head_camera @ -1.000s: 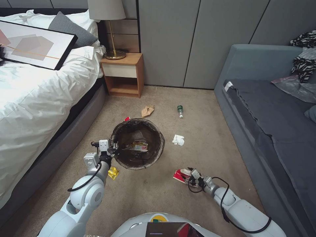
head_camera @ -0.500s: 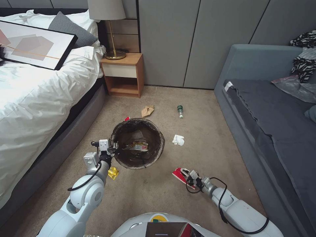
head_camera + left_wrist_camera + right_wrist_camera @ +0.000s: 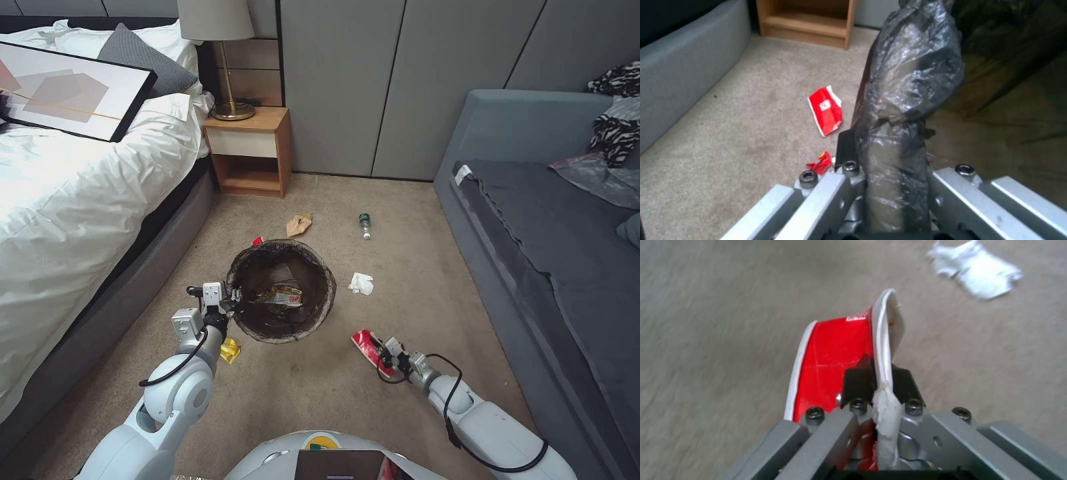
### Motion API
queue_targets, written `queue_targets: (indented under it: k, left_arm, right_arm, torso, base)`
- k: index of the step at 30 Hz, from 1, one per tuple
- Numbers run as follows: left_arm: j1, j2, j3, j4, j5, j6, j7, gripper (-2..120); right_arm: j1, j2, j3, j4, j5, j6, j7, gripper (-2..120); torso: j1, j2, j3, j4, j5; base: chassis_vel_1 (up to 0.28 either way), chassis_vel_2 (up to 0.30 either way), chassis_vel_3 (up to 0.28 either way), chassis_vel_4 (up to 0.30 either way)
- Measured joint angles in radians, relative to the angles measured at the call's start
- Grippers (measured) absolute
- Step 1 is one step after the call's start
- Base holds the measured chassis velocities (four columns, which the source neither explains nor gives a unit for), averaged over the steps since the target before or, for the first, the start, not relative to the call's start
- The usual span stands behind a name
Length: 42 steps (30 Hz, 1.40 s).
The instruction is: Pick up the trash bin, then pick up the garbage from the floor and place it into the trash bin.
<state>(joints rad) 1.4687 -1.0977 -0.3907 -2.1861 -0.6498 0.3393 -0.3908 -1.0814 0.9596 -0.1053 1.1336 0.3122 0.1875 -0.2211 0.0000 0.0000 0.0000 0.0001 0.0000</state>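
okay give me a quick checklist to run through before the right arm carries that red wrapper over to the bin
1. Right gripper jaws shut on the red-and-white wrapper: ok.
2. Wrapper lifted clear of the carpet: cannot tell.
3. Left gripper clamped on the trash bin rim: ok.
4. Bin mouth open, room inside: ok.
5. Path from wrapper to bin free of litter: ok; the crumpled white paper lies off to the side.

The right hand (image 3: 385, 351) has closed on the red-and-white wrapper (image 3: 365, 343); whether it is clear of the carpet cannot be told.
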Motion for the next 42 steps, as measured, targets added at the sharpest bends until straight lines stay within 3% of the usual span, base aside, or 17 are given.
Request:
queue_targets:
  k: [21, 25, 31, 42]
  left_arm:
    - [-0.002, 0.006, 0.014, -0.006, -0.001, 0.001, -0.003, 3]
    - [0.003, 0.012, 0.021, -0.011, -0.003, 0.003, -0.003, 3]
    - [0.004, 0.016, 0.046, -0.013, -0.014, 0.014, -0.001, 3]
    - [0.01, 0.021, 0.072, -0.011, -0.017, 0.026, -0.002, 3]
  right_arm:
    - [-0.018, -0.008, 0.049, 0.082, 0.01, -0.011, 0.064, 0]
    - [-0.044, -0.023, 0.124, 0.188, 0.026, -0.028, 0.125, 0]
    - [-0.089, -0.05, 0.253, 0.443, 0.111, -0.052, 0.251, 0]
    - [-0.08, -0.046, 0.29, 0.613, 0.14, -0.051, 0.358, 0]
  torso:
    - [0.0, 0.0, 0.0, 0.0001, 0.0002]
    - [0.0, 0.0, 0.0, -0.0001, -0.0002]
    - [0.0, 0.0, 0.0, -0.0003, -0.0003]
    - [0.0, 0.0, 0.0, 0.0, -0.0004]
  base:
    - [0.0, 0.0, 0.0, 0.0]
    - [0.0, 0.0, 0.0, 0.0]
    - [0.0, 0.0, 0.0, 0.0]
    - [0.0, 0.0, 0.0, 0.0]
